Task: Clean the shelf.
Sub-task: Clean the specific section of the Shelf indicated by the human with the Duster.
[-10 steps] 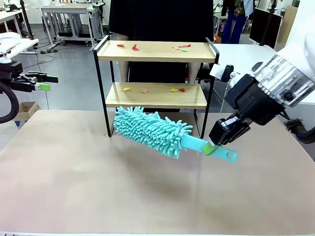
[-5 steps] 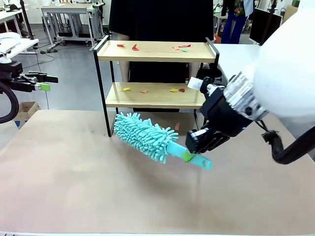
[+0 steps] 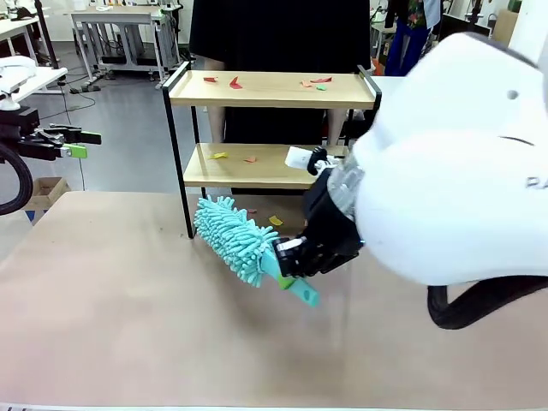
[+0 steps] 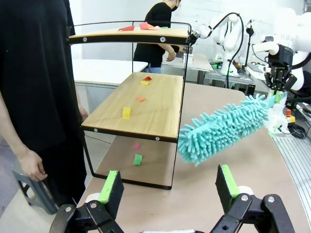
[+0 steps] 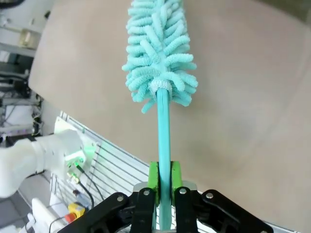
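The shelf (image 3: 257, 90) stands at the table's far side, with red and green paper scraps (image 3: 234, 83) on its top board and yellow and orange ones (image 3: 220, 155) on the lower board. My right gripper (image 3: 285, 276) is shut on the handle of a teal fluffy duster (image 3: 229, 233), whose head lies low in front of the shelf's left leg. In the right wrist view the duster (image 5: 160, 53) points straight away from the shut gripper (image 5: 164, 180). My left gripper (image 3: 81, 144) hangs open off the table's left side, facing the shelf (image 4: 141, 104) end-on with open fingers (image 4: 112, 187).
A person in black (image 3: 274, 34) stands behind the shelf, one hand (image 4: 31, 165) hanging near its end. A yellow scrap (image 3: 276, 220) lies on the table below the shelf; pink and green scraps (image 4: 138, 159) lie beneath it. The brown tabletop (image 3: 128, 317) stretches wide in front.
My right arm has swung left and closer to the camera, carrying the duster left and tilting its head toward the shelf's left leg. A yellow scrap now shows below the shelf. The left gripper has stayed still.
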`<state>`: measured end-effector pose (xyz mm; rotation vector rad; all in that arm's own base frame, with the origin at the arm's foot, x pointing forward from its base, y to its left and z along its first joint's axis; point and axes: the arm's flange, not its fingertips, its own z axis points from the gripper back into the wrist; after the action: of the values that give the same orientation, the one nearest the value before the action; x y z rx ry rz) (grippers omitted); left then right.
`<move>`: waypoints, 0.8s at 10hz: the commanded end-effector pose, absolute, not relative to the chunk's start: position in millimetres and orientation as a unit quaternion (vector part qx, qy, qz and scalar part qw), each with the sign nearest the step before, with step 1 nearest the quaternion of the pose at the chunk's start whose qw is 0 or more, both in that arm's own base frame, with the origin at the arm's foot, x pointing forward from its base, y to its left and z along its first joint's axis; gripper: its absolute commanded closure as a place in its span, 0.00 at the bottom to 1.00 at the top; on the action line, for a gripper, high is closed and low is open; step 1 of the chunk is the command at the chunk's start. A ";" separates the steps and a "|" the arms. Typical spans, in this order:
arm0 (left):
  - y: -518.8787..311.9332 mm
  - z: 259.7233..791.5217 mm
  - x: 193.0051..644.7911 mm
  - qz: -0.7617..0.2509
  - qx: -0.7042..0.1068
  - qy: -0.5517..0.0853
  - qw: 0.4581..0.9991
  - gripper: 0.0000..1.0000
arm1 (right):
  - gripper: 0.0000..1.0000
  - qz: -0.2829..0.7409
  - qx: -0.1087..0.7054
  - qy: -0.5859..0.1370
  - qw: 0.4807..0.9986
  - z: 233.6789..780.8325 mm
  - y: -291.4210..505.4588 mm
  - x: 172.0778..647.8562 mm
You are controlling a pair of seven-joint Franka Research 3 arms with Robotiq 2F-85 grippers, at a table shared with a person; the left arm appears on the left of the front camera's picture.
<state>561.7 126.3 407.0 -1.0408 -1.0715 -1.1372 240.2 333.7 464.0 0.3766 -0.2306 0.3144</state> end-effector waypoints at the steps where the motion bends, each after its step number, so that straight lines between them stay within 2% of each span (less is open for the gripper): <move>1: 125.7 409.5 560.8 -0.491 -0.445 -0.463 0.589 0.00 | 0.87 0.113 0.161 -0.129 0.972 473.2 363.8 257.7; 8: 125.7 409.5 560.8 -0.491 -0.445 -0.463 0.589 0.00 | 0.87 0.073 0.108 -0.169 0.977 463.7 434.5 292.6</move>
<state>561.7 126.3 406.9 -1.0408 -1.0714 -1.1371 283.0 409.0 465.2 0.2419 -0.3062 0.1923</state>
